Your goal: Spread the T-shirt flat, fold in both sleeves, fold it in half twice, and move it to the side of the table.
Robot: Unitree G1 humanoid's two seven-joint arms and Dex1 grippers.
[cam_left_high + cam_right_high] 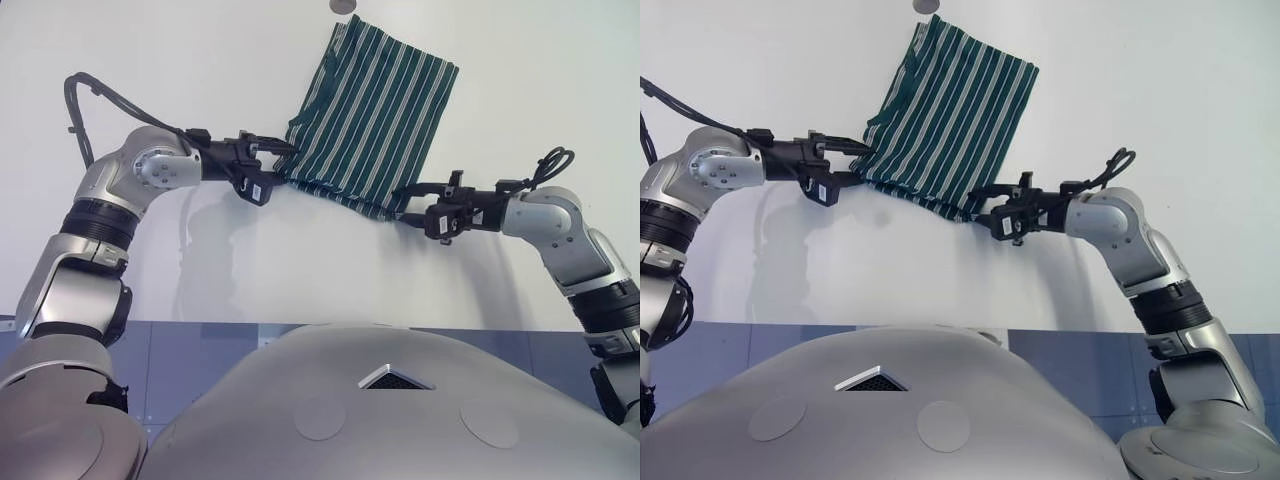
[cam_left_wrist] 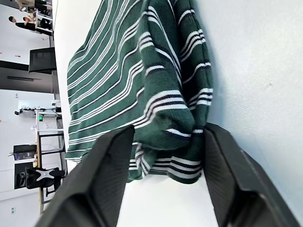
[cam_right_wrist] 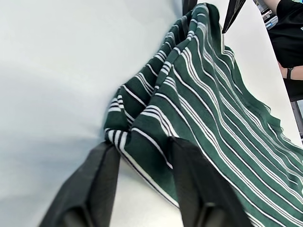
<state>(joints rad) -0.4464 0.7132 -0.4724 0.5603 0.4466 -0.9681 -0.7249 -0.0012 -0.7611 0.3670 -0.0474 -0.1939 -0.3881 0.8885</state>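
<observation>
Left eye view: the T-shirt point(image 1: 370, 110) lies as a compact striped block on the table point(image 1: 200, 60), well in from its near edge and turned at a slant. The left gripper point(image 1: 283, 165) sits at one near corner and the right gripper point(image 1: 408, 208) at the other. I judge this to be the last fold or the carry to the side. Either way, both arms should rise and travel together, with the near edge kept level and lightly taut so the layers do not slide apart.

Right eye view: same layout, with each gripper touching its own corner of the shirt.

Left wrist view: the two fingers point(image 2: 109, 179) stand narrowly apart with the bunched corner of the shirt pressed between them, so this gripper appears clamped on the cloth. All the layers seem to be caught, which the lift needs.

Right wrist view: the fingers point(image 3: 199, 189) close on the other corner, with striped cloth wedged between them and draping over one. The hold looks shallow, close to the hem, so a slow lift is wise.
</observation>
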